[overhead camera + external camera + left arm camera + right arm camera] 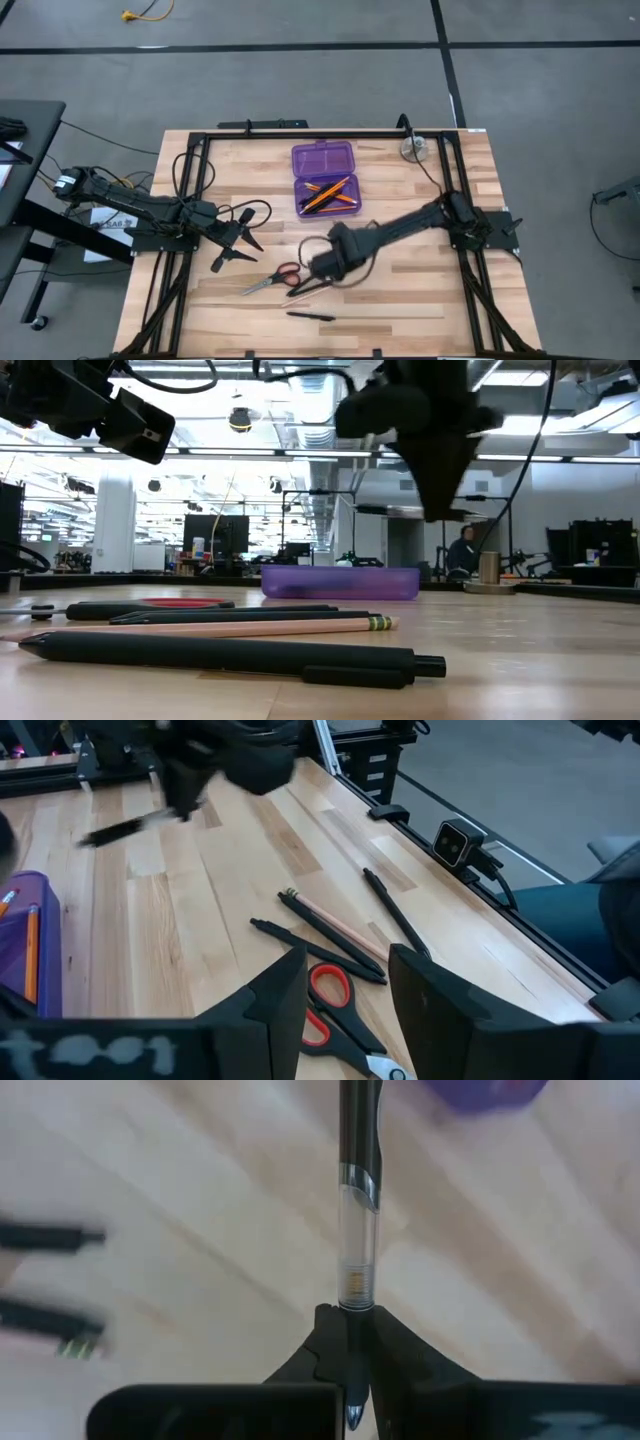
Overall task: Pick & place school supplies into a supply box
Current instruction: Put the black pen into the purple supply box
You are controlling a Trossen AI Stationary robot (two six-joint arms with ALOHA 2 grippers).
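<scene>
The purple supply box (pixel 325 193) lies open near the table's far middle with its lid (pixel 323 158) flat behind it; orange pencils and a dark pen are inside. My right gripper (pixel 348 1342) hangs over the table's middle (pixel 320 268), shut on a black pen (pixel 358 1140). Below it, black pens and one pencil (pixel 335 932) lie beside red-and-black scissors (pixel 272 282). Another black pen (pixel 310 316) lies near the near edge. My left gripper (pixel 348 960) hovers open to the left of the scissors (pixel 232 250). My right gripper pinches the black pen between its two fingers at the writing-tip end, just below the clear barrel section (pixel 355 1295). The pen sticks out crosswise to the fingers, and its black clip end points toward the purple box. It is lifted clear of the table.
A round silver disc (pixel 415 150) sits at the far right corner. A black frame (pixel 300 132) borders the table, with a small camera (pixel 455 842) at its near edge. Bare wood lies right of the box. Cables loop beside both arms.
</scene>
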